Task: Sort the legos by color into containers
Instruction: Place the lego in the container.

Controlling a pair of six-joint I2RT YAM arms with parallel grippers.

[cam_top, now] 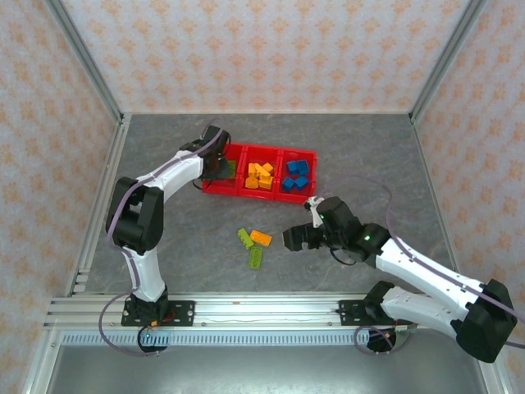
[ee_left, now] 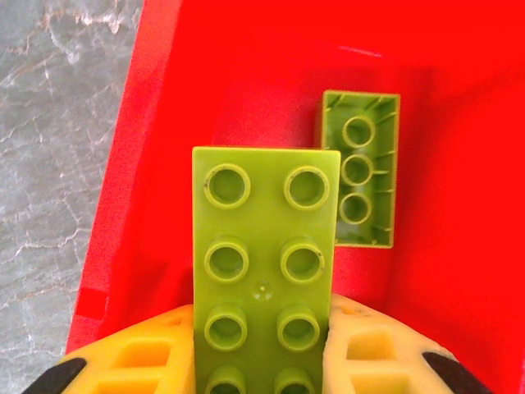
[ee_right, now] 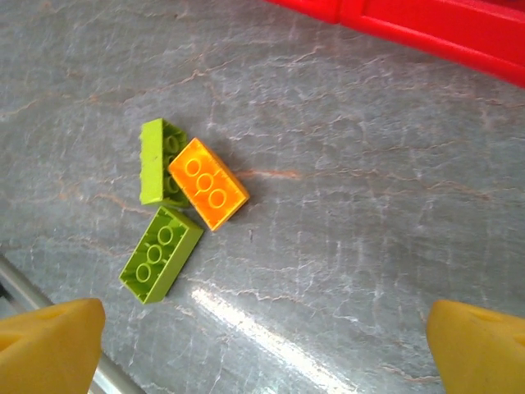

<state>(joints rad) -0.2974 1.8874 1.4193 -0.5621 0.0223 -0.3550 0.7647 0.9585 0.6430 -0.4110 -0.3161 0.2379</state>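
Over the tray [ee_left: 139,164], outstretched left fingers [ee_left: 148,357] pinch lego [ee_left: 262,263].

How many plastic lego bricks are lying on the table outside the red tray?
3, in one cluster: an orange-yellow plastic brick, a lime green brick at its left, and a nearer lime green brick. None seem hidden.

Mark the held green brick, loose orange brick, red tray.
held green brick [ee_left: 262,271]: left wrist view, studded face.
loose orange brick [ee_right: 207,183]: right wrist view, upper face.
red tray [cam_top: 262,194]: top view, near wall.
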